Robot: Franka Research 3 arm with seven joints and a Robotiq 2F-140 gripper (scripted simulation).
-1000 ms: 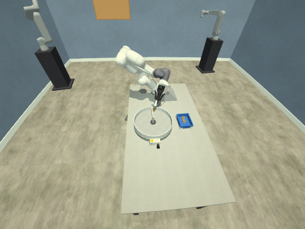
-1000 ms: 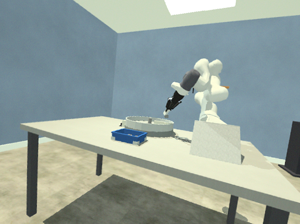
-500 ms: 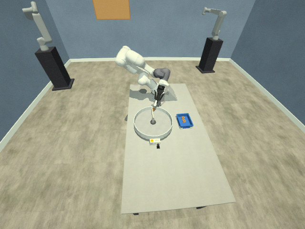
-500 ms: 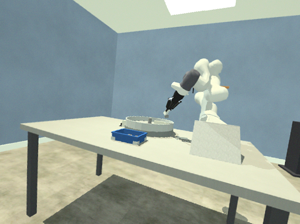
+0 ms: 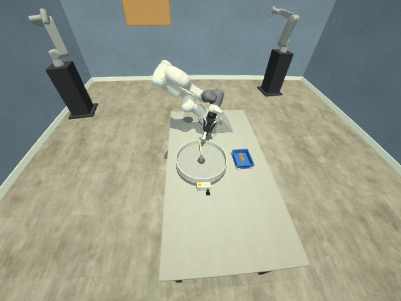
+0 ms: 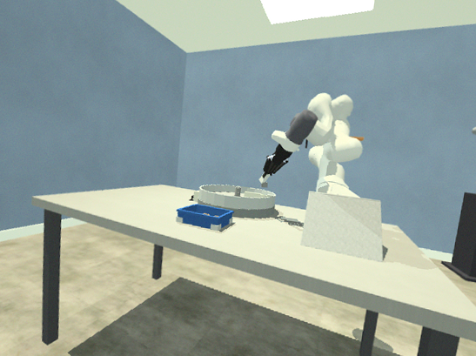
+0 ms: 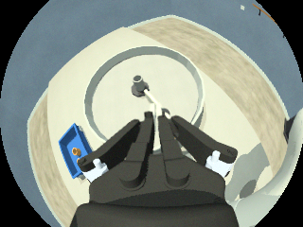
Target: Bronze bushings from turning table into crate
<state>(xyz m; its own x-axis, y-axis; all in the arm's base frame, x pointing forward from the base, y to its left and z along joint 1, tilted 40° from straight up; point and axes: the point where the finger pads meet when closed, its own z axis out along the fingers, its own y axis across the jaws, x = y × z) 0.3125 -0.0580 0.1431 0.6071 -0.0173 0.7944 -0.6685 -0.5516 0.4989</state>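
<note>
My gripper (image 5: 207,130) (image 6: 263,177) (image 7: 155,110) is shut on a thin white tool (image 5: 204,135) (image 6: 262,179). The tool's grey lower end hangs above the back rim of the turning table (image 5: 200,177) (image 6: 226,200) (image 7: 89,106). A bronze bushing (image 5: 202,143) lies inside that rim, near the outer end of the white bar (image 5: 200,150) (image 7: 151,97). The fingers hide it in the wrist view. Two bronze bushings (image 5: 240,154) (image 5: 242,159) lie in the blue crate (image 5: 243,167) (image 6: 197,218) (image 7: 66,159). I can make out no steel bushing.
A grey hub (image 5: 201,159) (image 6: 237,191) (image 7: 137,82) stands at the turning table's centre. A white box (image 5: 203,186) with a yellow button and a small black part stands in front of it. A pale slanted block (image 6: 343,226) stands near the arm's base.
</note>
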